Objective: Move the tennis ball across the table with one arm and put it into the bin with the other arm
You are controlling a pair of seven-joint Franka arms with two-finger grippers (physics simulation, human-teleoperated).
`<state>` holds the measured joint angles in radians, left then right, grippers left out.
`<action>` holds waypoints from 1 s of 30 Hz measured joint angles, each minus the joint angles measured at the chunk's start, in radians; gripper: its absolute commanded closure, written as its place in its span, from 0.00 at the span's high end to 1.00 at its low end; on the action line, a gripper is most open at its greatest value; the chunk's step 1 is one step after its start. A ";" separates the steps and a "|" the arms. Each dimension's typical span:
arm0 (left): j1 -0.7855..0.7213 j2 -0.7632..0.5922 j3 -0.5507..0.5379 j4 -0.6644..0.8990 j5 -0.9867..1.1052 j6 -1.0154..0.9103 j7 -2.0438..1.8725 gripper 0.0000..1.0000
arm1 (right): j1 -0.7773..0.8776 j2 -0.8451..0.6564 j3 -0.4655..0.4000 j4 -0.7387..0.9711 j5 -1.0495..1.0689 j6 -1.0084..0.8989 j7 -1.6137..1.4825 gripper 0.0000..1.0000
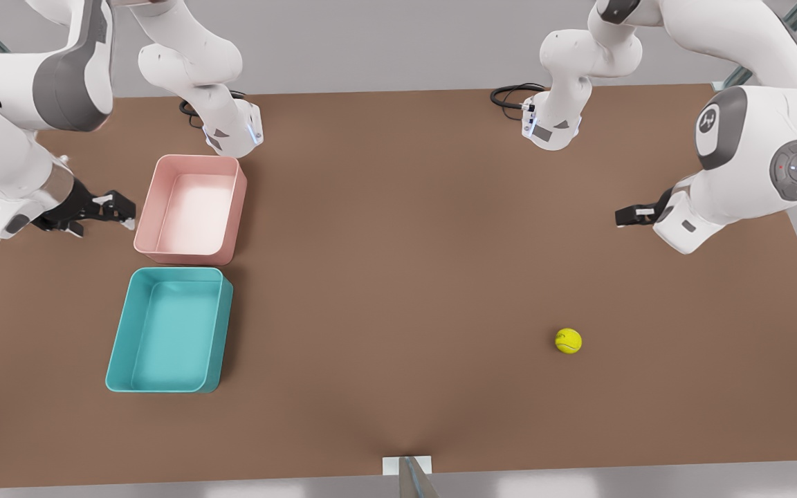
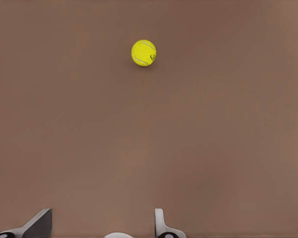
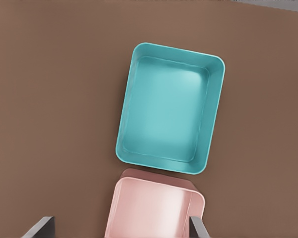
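Observation:
The tennis ball (image 1: 568, 341) lies on the brown table (image 1: 398, 277) toward the front view's right; it is also seen ahead in the left wrist view as the ball (image 2: 143, 53). My left gripper (image 1: 625, 216) hovers open above the table at the front view's right, well apart from the ball, with nothing between its fingertips (image 2: 39, 225). The teal bin (image 1: 169, 330) stands empty at the front view's left. My right gripper (image 1: 120, 209) hangs open beside the pink tray, looking down on the bin (image 3: 170, 121).
A pink tray (image 1: 193, 207) stands empty right behind the teal bin, nearly touching it; its rim (image 3: 156, 179) is seen in the right wrist view. Both arm bases and black cables (image 1: 512, 97) sit along the far table edge. A small white bracket (image 1: 407, 465) marks the near edge.

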<state>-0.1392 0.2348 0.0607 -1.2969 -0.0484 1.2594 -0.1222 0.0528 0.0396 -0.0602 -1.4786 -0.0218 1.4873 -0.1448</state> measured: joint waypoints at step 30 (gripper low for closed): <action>0.088 0.664 0.004 0.044 0.051 0.687 1.364 0.21 | -0.031 0.094 -0.002 -0.013 0.002 0.040 -0.037 1.00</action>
<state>-0.0508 0.8984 0.0645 -1.2531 0.0027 1.9461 1.2422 0.0217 0.1335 -0.0626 -1.4915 -0.0196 1.5270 -0.1823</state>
